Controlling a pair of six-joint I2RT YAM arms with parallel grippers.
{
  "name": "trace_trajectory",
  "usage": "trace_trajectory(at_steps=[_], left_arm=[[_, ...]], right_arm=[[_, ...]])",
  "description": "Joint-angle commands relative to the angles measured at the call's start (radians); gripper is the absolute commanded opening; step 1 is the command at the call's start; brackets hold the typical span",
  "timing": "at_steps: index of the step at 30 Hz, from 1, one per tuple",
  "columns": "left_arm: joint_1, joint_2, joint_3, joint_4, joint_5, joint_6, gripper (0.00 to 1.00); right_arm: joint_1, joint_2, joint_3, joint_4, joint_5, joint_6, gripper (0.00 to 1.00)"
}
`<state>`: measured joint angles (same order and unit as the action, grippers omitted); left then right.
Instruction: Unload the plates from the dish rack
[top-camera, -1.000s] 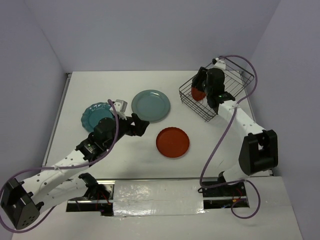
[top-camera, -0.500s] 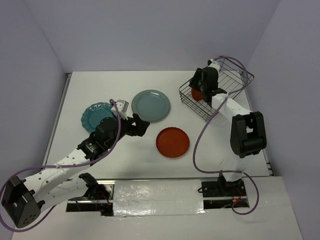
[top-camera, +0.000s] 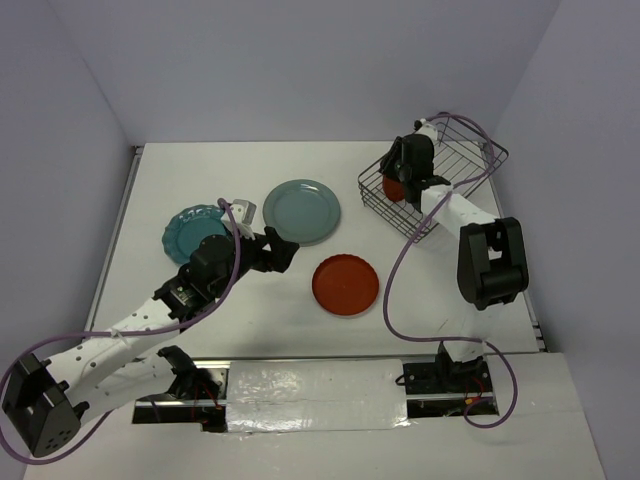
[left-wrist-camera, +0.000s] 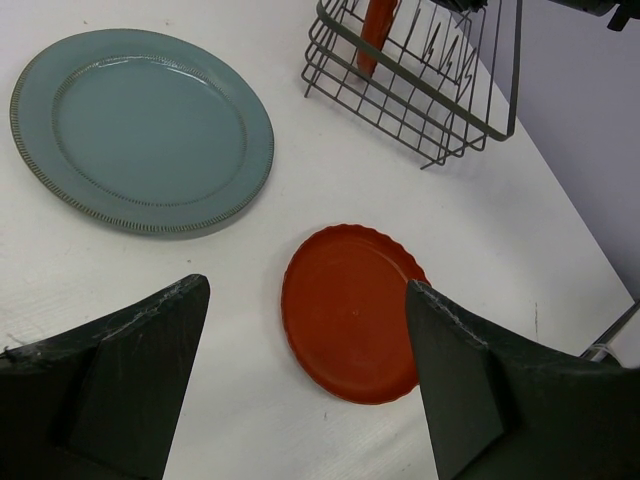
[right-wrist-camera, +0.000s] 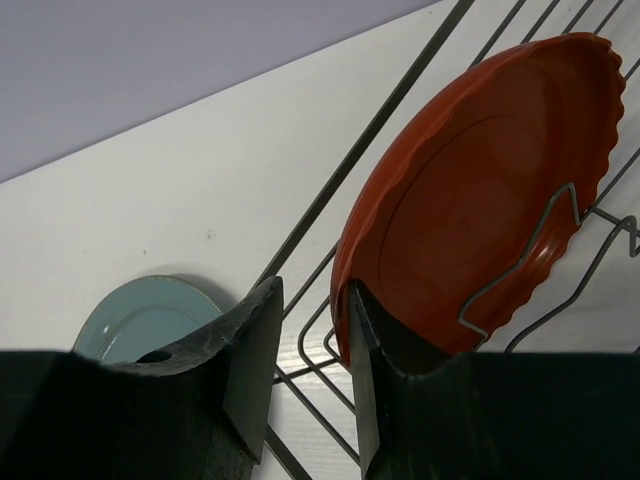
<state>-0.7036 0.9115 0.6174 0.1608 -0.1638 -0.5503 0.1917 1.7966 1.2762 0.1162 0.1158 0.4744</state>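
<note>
Currently, the right gripper (right-wrist-camera: 312, 300) is reaching into the dish rack (top-camera: 385, 208) with its fingers (right-wrist-camera: 245, 380) narrowly parted and clamping nothing. The upright red-orange plate (right-wrist-camera: 480, 200) is standing on edge in the rack. Its scalloped rim is lying against the inner face of the finger on the right of the wrist view, and the other finger is sitting apart from it. A bent divider tine (right-wrist-camera: 520, 270) is crossing the plate's face just beyond that finger. The rack's base wires (right-wrist-camera: 310, 370) are showing through the gap between the fingers.

The left gripper (left-wrist-camera: 300, 390) is hovering above the table (top-camera: 250, 170), fully released, with its fingers spread wide. The flat red-orange plate (left-wrist-camera: 350, 310) is lying directly ahead of it, between the fingertips. The grey-green plate (left-wrist-camera: 140, 130) is lying further ahead. The teal plate (top-camera: 190, 228) is lying beside the gripper's wrist. The rack is standing well beyond the left gripper.
</note>
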Motion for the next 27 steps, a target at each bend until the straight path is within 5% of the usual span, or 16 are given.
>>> trace_trajectory(at_steps=[1,9,13,27], left_arm=[[-0.004,-0.022,0.031,0.04,-0.016,0.007,0.91],[-0.004,-0.02,0.031,0.04,-0.017,0.007,0.91],[-0.004,-0.02,0.031,0.04,-0.019,0.007,0.91],[-0.004,-0.042,0.031,0.025,-0.043,0.016,0.91]], right_arm=[[-0.011,0.02,0.055,0.042,-0.001,0.006,0.39],[-0.018,0.038,0.075,0.022,-0.005,0.001,0.27],[-0.017,0.03,0.077,0.016,0.005,0.001,0.03],[-0.018,-0.16,0.187,-0.108,-0.004,-0.089,0.0]])
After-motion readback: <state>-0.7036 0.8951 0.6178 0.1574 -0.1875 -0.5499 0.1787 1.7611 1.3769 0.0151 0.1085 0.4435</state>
